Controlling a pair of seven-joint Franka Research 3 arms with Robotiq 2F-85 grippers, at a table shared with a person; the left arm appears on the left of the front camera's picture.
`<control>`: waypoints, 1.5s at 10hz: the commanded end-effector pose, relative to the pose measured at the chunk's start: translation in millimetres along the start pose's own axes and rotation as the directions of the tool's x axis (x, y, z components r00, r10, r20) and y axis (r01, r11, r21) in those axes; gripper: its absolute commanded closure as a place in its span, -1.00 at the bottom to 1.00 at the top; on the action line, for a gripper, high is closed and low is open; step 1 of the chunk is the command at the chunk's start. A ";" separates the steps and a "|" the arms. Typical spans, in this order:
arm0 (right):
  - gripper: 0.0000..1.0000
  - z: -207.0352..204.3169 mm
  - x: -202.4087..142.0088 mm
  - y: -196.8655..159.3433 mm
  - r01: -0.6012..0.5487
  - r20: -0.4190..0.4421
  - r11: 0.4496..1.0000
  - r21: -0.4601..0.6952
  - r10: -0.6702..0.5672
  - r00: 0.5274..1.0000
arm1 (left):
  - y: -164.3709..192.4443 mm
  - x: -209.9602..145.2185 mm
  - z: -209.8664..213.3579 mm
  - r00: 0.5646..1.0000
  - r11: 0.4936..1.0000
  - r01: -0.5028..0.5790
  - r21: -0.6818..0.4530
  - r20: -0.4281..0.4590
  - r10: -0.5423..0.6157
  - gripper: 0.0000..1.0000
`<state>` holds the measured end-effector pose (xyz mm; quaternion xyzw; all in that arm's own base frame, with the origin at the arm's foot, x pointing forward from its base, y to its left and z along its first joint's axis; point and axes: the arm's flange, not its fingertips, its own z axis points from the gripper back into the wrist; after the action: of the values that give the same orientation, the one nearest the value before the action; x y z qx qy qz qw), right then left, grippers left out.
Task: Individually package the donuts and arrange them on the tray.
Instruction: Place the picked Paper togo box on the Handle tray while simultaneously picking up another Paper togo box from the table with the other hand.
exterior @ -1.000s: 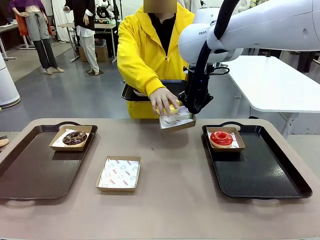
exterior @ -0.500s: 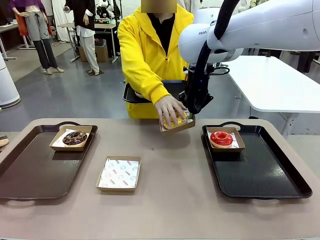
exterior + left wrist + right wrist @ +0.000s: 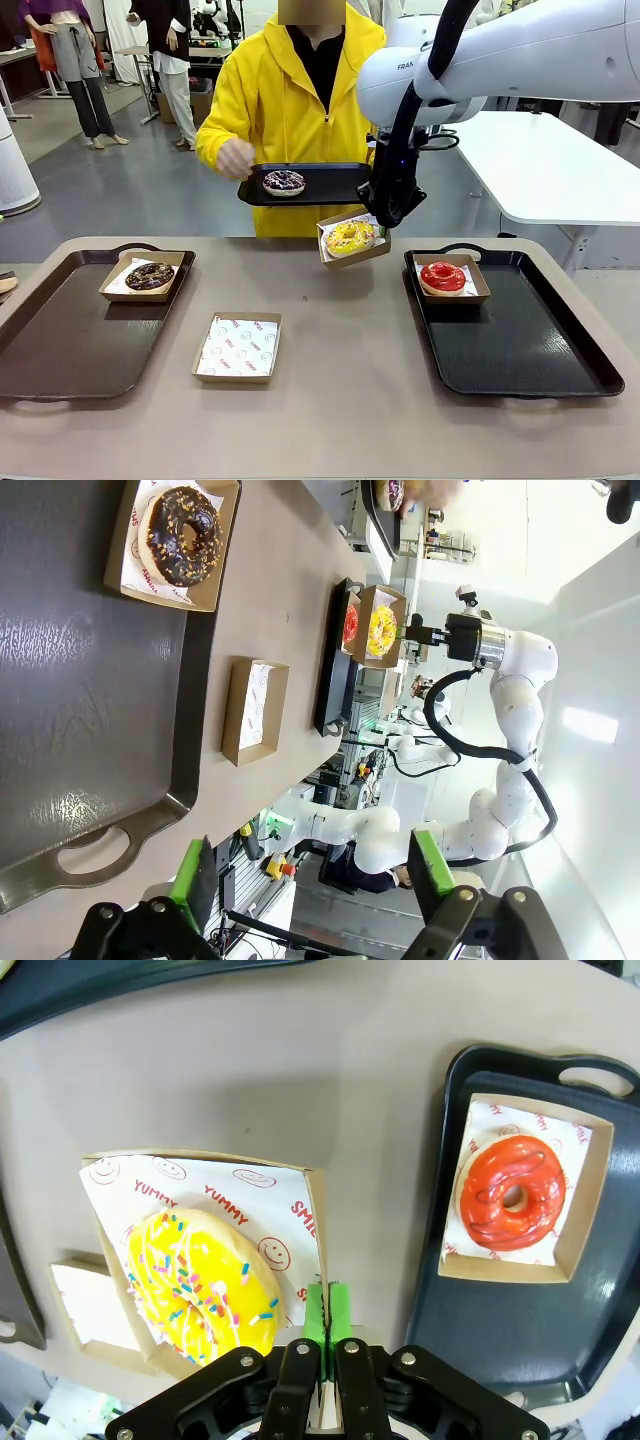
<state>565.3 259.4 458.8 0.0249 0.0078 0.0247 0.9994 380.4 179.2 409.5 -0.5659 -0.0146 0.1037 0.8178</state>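
The right gripper (image 3: 381,228) is clenched on the rim of a cardboard box (image 3: 355,257) and holds it tilted over the table (image 3: 340,420) at 12 o'clock. The yellow donut (image 3: 349,237) lies in this box. The red donut (image 3: 442,276) sits boxed on the right tray (image 3: 520,350) at 2 o'clock. The dark sprinkled donut (image 3: 150,276) sits boxed on the left tray (image 3: 60,340) at 10 o'clock. The left gripper (image 3: 312,880) hangs over the left tray with jaws apart, empty. The person holds a small tray (image 3: 335,185) with a purple donut (image 3: 284,181).

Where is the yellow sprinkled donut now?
Front view: the yellow donut lies in a paper-lined box that the right gripper pinches by its edge, over the table's far middle, just left of the tray with the red donut.
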 end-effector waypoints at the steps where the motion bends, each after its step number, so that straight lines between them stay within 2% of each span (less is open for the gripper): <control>1: 1.00 1.2 -1.8 -1.1 0.004 -0.002 1.000 0.008 -0.004 1.000 | -1.2 -1.0 2.5 1.000 1.000 0.001 -0.010 -0.002 -0.001 -1.00; 2: 0.96 0.0 0.0 0.0 0.000 0.000 1.000 0.000 0.000 1.000 | -1.2 -1.0 2.5 1.000 1.000 0.001 -0.010 -0.002 -0.001 -1.00; 3: 0.96 7.6 -19.8 -13.6 -0.039 -0.005 0.999 -0.006 0.039 0.999 | 0.0 0.0 0.0 1.000 1.000 0.000 0.000 0.000 0.000 -1.00; 4: 0.96 23.9 -45.7 -32.4 -0.055 0.040 0.998 0.011 0.054 0.998 | -19.6 -5.4 -4.3 0.999 0.997 0.040 0.072 0.015 -0.041 -1.00; 6: 0.96 52.6 -97.1 -86.0 -0.035 0.100 0.999 0.001 0.034 0.994 | -71.5 1.0 -22.3 0.997 0.986 0.072 0.149 -0.020 -0.069 -1.00; 9: 0.96 49.1 -154.8 -168.3 0.102 0.071 0.992 0.072 -0.107 0.992 | -143.4 -1.6 -79.7 0.990 0.939 0.138 0.316 -0.073 -0.121 -1.00; 11: 0.96 35.4 -185.6 -210.1 0.158 0.072 0.983 0.088 -0.165 0.984 | -176.9 0.9 -136.9 0.985 0.880 0.167 0.445 -0.113 -0.130 -1.00; 13: 0.96 19.4 -193.8 -250.5 0.164 0.090 0.977 0.133 -0.177 0.980 | -190.4 0.0 -188.5 0.985 0.808 0.171 0.564 -0.128 -0.119 -1.00; 15: 0.96 9.3 -195.1 -274.2 0.136 0.135 0.979 0.151 -0.157 0.978 | -194.0 -3.3 -230.1 0.982 0.738 0.187 0.648 -0.136 -0.129 -1.00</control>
<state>383.0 -20.5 464.4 0.0732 -0.0426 -0.0691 0.9940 434.1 -94.2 510.1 -0.2760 0.0053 0.0004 0.9611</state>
